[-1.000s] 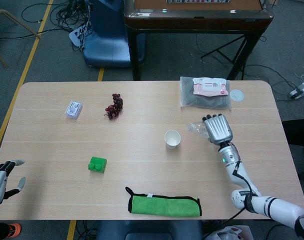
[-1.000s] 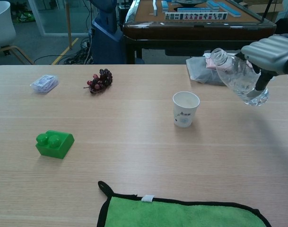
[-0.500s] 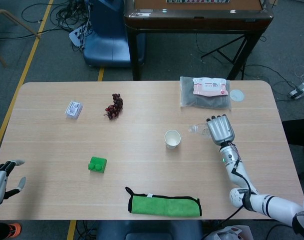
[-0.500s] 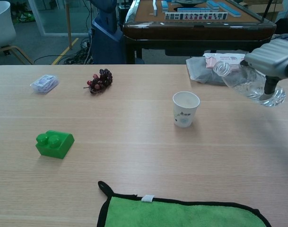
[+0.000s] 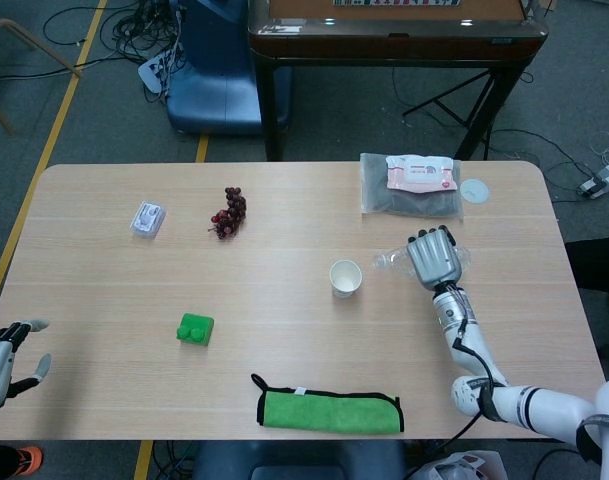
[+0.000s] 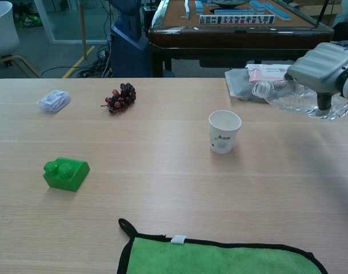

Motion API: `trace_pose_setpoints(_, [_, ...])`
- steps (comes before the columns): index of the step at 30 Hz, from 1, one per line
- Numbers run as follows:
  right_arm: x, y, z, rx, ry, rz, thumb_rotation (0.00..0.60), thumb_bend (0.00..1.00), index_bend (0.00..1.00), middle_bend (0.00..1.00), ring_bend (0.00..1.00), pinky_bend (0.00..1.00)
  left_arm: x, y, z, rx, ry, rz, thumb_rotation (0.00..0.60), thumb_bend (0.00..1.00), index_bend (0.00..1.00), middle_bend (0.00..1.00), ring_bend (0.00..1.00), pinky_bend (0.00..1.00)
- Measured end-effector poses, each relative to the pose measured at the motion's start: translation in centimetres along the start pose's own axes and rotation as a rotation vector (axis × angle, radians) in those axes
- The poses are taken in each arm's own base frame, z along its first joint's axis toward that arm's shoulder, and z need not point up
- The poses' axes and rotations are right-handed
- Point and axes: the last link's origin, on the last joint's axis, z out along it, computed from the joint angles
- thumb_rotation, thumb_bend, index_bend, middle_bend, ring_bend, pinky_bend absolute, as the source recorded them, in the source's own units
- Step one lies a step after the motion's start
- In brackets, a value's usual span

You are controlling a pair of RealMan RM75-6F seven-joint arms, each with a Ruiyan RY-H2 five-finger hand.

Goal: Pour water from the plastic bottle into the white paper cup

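A white paper cup [image 6: 224,131] [image 5: 345,277] stands upright right of the table's middle. My right hand [image 6: 322,71] [image 5: 433,257] grips a clear plastic bottle [image 6: 296,100] [image 5: 392,260], tipped almost level with its open mouth pointing left toward the cup. The mouth is above and to the right of the cup's rim, apart from it. No water stream shows. My left hand [image 5: 4,358] hangs off the table's near left corner, fingers spread, holding nothing.
A green block [image 6: 66,173], a bunch of dark grapes [image 6: 120,97] and a small clear packet [image 6: 53,100] lie on the left half. A green cloth [image 6: 219,254] lies at the near edge. A wipes pack on a grey bag [image 5: 412,184] and a flat round disc sit behind the bottle.
My right hand has tipped the bottle from a steep slant down to nearly level, its mouth swinging toward the cup. The left hand has stayed still.
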Motion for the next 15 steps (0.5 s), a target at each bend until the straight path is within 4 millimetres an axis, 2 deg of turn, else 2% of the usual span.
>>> trace_pose_setpoints(15, [0.74, -0.41, -0.16, -0.013, -0.014, -0.171, 0.600, 0.38, 0.57, 0.60, 0.50, 0.54, 0.24, -0.07, 0.03, 0.006, 0.021, -0.005, 0.600, 0.32, 0.32, 0.35, 0.38, 0.55])
